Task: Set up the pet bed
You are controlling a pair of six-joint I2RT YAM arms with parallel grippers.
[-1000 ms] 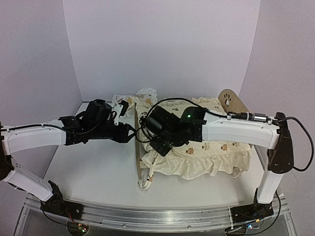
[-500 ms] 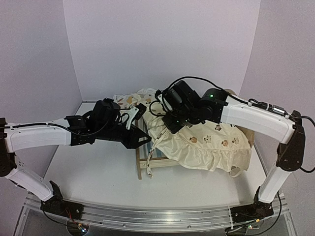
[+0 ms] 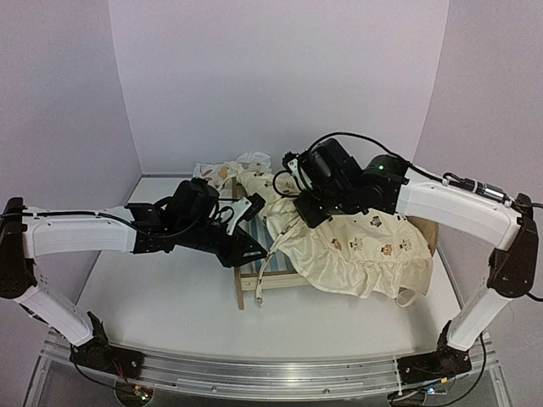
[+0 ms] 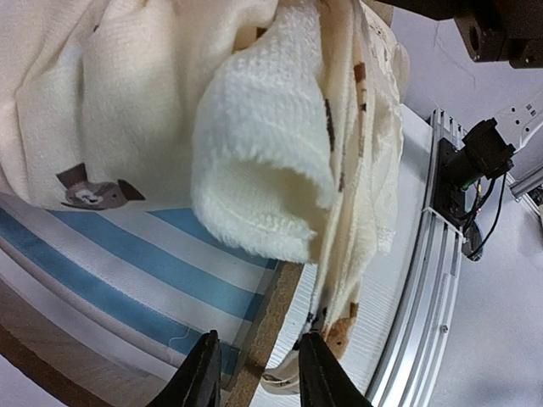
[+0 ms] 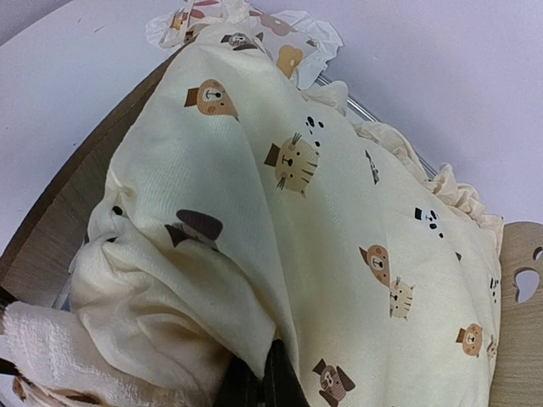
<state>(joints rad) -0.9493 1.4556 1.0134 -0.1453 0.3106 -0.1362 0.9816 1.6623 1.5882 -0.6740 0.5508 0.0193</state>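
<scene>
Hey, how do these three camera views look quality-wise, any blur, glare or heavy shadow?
Top external view: soft even light, no glare, only faint shadows on the white table. Left wrist view: the cream animal-print ruffled quilt looks soft up close, left gripper nearly silhouetted. Right wrist view: quilt prints sharp, nearest fold blurred, right gripper dark.

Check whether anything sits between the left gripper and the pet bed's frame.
A hanging strip of the quilt does. The left gripper is above the pet bed's plywood rail; the animal-print quilt, pinched by the right gripper, hangs just beside it.
</scene>
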